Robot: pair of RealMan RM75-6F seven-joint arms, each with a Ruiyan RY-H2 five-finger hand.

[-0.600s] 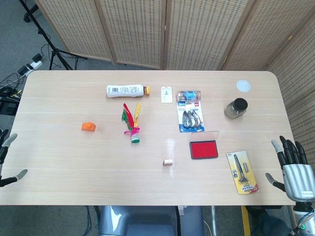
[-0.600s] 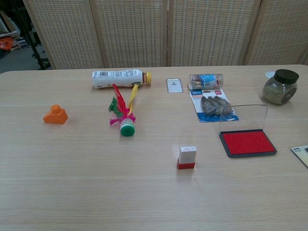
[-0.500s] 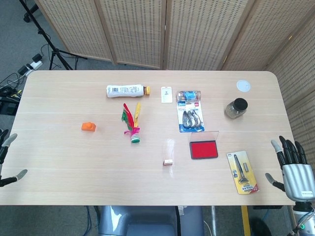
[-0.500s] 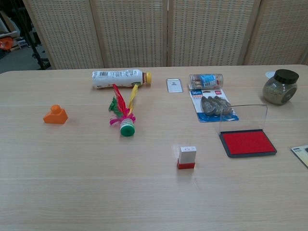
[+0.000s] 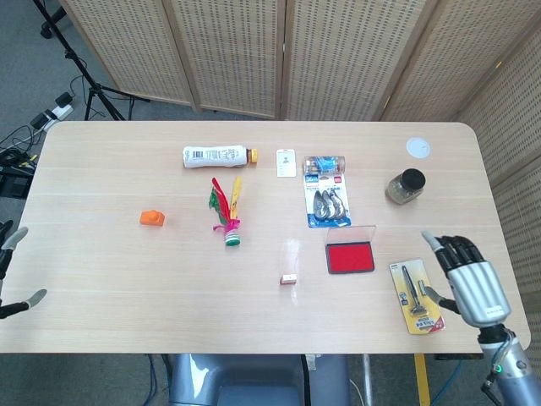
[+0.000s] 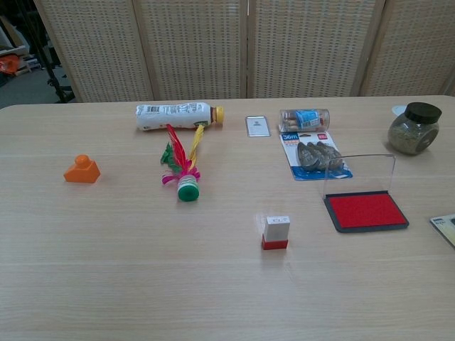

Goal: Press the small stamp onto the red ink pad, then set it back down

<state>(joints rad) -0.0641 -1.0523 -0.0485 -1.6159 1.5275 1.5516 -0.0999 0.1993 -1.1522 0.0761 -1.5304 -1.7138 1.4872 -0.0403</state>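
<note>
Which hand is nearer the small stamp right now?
Right. The right hand hovers beyond the red ink pad from the small stamp; the left hand sits at the table's far left edge.

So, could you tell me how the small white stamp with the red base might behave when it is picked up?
The small white stamp with the red base stands upright on a narrow footprint, so a sideways nudge probably tips it. It looks rigid and likely light.

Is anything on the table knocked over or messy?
Nothing is spilled or broken. The bottle lies on its side near the far edge. The small stamp stands upright beside the open red ink pad; the jar is upright with its lid on.
</note>
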